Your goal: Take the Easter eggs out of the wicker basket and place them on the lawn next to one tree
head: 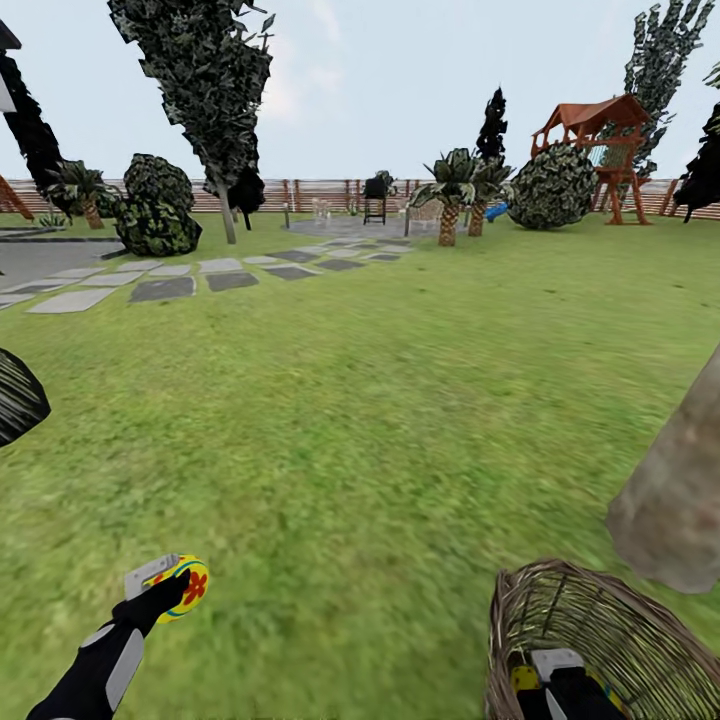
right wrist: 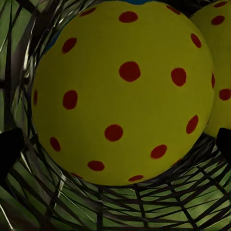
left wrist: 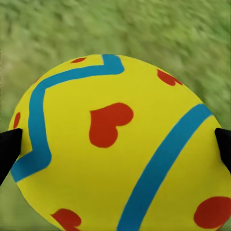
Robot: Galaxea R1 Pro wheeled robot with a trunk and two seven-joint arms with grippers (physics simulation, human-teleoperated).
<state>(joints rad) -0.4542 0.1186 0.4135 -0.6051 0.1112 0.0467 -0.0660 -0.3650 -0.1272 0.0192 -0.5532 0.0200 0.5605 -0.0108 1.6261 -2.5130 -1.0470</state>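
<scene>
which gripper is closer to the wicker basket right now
Right. The right gripper is down inside the wicker basket, with a red-spotted egg in front of its fingers. The left gripper is off to the side over the lawn, holding another egg.

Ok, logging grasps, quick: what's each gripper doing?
Left gripper: shut on an Easter egg.
Right gripper: inside the wicker basket, state cannot be told.

Wicker basket [head: 600,640] cut off by the frame edge, its base unseen. Right claw [head: 556,668] is down inside the basket; jaw state unclear. Second egg [right wrist: 219,72] beside the spotted egg [right wrist: 122,91] is cropped. Tree trunk [head: 675,500] beside the basket is cropped, canopy unseen.
</scene>
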